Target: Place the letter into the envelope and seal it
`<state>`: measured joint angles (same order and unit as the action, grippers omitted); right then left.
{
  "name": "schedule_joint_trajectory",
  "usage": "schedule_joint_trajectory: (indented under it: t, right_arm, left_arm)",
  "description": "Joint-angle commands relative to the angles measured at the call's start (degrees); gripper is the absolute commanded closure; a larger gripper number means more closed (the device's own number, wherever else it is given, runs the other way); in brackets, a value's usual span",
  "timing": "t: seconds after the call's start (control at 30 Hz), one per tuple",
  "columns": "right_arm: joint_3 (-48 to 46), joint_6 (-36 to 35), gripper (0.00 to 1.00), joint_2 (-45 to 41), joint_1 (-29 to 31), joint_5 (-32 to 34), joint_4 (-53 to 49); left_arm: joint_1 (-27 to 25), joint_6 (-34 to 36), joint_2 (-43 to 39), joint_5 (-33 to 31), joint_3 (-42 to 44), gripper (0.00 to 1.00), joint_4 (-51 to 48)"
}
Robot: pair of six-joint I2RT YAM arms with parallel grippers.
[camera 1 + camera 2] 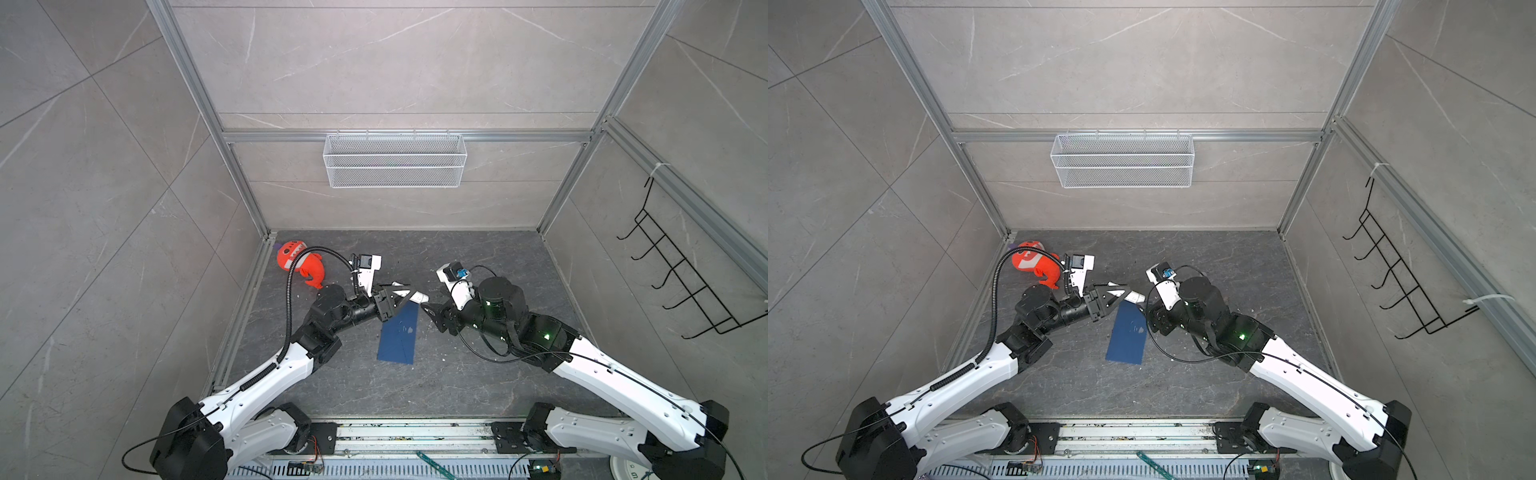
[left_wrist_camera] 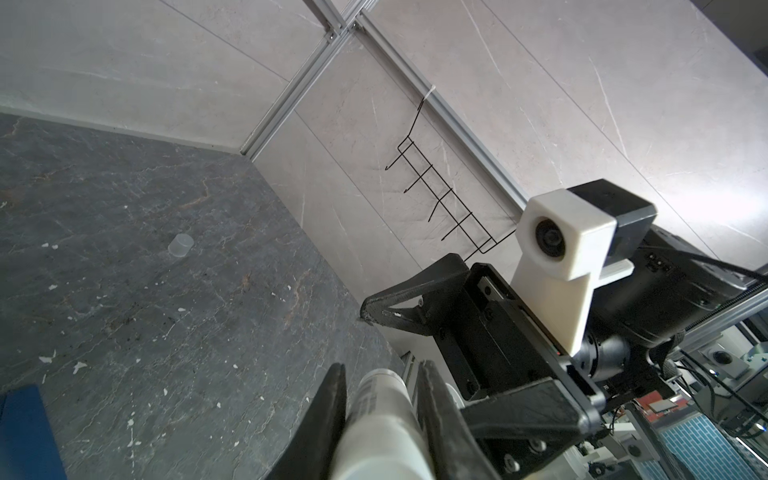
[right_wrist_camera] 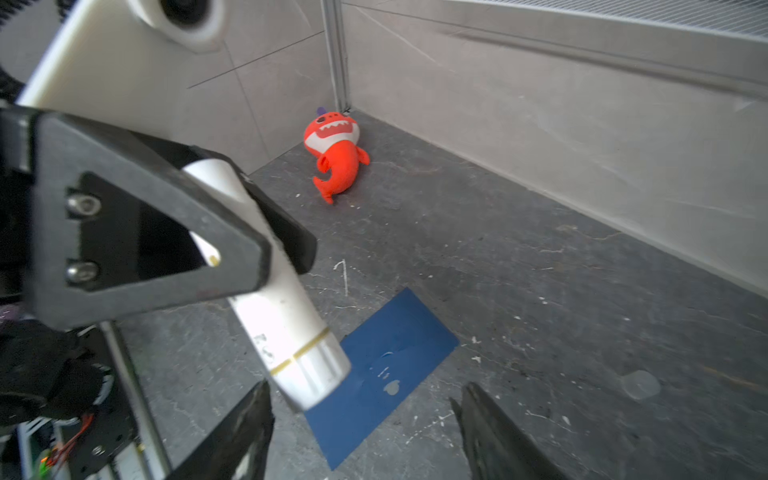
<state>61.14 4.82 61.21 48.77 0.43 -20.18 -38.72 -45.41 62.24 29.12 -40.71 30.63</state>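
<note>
The envelope [image 1: 398, 337] [image 1: 1128, 336] lay flat on the tabletop [image 1: 478, 374], its far end just below and between the two grippers in both top views, touched by neither. In the right wrist view its navy face [image 3: 415, 332] carried a small pale mark. The left wrist view caught only a corner of it [image 2: 25, 432].

The tabletop was dark veined stone flecked with white, walled by pale grey panels on an aluminium frame. An orange shark plush [image 1: 300, 266] lay in the far left corner, a white mesh basket [image 1: 395, 160] hung on the back wall, a black wire rack [image 1: 681, 282] on the right wall, and a small clear cap [image 2: 180, 246] stood well apart.

The left gripper [image 1: 405, 296] [image 2: 382, 370] was clamped on a white glue stick [image 1: 419, 296] [image 3: 286, 328], which pointed toward the right gripper [image 1: 430, 316] [image 3: 363, 388]. That one's jaws stood wide apart and empty, near the stick's end.
</note>
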Motion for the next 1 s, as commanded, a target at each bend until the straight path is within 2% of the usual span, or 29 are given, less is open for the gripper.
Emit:
schedule_joint_trajectory:
  t: [0.0, 0.17, 0.5, 0.67, 0.73, 0.9, 0.97]
  right_arm:
    - [2.2, 0.9, 0.28, 1.7, -0.3, -10.1, -2.0]
    - [4.3, -1.4, 0.29, 4.4, -0.4, -12.2, -4.1]
    - [11.5, -11.1, 0.32, 8.3, -0.9, -9.0, -15.1]
    - [13.9, -12.6, 0.37, 9.7, -0.8, -12.2, -16.7]
    - [14.5, -12.6, 0.41, 10.5, -0.8, -13.4, -17.0]
    - [14.9, -11.5, 0.67, 11.8, -0.8, -15.3, -16.2]
    - [14.5, -10.5, 0.75, 11.7, -0.8, -15.2, -15.4]
  left_arm:
    - [0.1, 1.4, -0.5, 2.5, -1.5, 1.00, 0.3]
    - [0.1, 1.5, -0.4, 3.5, -1.8, 1.00, 0.0]
    - [0.1, 4.6, -0.9, 7.2, -4.5, 1.00, -6.5]
    - [0.0, 4.7, -0.4, 9.0, -5.6, 1.00, -6.9]
    - [0.1, 4.4, 0.0, 9.6, -5.9, 1.00, -6.9]
    - [0.1, 4.1, 0.5, 10.5, -6.5, 1.00, -7.1]
    - [0.0, 4.1, 0.5, 10.4, -6.5, 1.00, -6.8]
